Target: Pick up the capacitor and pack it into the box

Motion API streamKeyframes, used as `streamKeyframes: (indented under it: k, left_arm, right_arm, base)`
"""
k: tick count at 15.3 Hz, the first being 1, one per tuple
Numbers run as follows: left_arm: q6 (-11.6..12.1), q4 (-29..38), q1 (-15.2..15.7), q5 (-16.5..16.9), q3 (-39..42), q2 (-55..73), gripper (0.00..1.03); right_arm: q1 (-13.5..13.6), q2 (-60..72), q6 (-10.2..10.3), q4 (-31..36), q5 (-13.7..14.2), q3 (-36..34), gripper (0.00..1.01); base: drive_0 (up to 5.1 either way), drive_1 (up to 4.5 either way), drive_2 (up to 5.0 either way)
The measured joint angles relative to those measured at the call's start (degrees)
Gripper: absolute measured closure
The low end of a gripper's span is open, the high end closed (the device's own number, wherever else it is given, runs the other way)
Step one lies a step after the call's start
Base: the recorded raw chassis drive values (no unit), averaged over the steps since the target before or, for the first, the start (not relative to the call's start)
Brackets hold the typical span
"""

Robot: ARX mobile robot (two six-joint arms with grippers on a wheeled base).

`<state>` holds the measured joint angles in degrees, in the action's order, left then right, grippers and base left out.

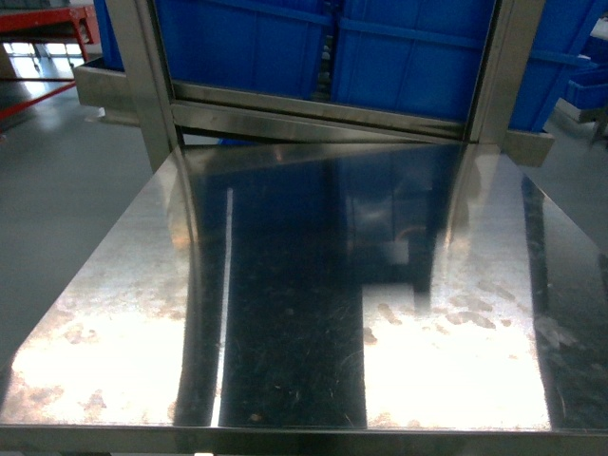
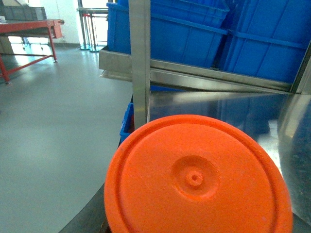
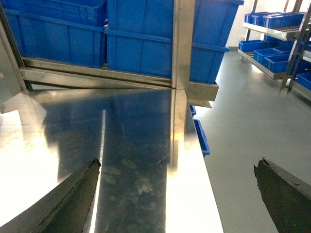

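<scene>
Orange capacitor (image 2: 197,177): fills left wrist view, prob. held by left gripper, jaws unseen, can't tell. Right gripper (image 3: 177,194): spread, empty, over steel table (image 1: 304,313). Box: not in view; packing left.

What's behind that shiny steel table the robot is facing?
Behind the shiny steel table stands a steel rack frame holding large blue plastic bins. Their insides can't be seen. Farther left, a red-framed bench stands on the grey floor.
</scene>
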<state>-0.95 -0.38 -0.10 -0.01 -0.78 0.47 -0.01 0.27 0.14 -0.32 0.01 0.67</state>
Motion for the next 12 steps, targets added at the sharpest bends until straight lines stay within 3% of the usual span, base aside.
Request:
streamKeyframes:
  k: [12]
  left_arm:
    - [0.00,0.02,0.00,0.00,0.00,0.00,0.59]
  right_arm:
    - [0.00,0.00,0.00,0.02,0.00,0.00,0.03]
  base:
    - [0.0,0.00,0.0]
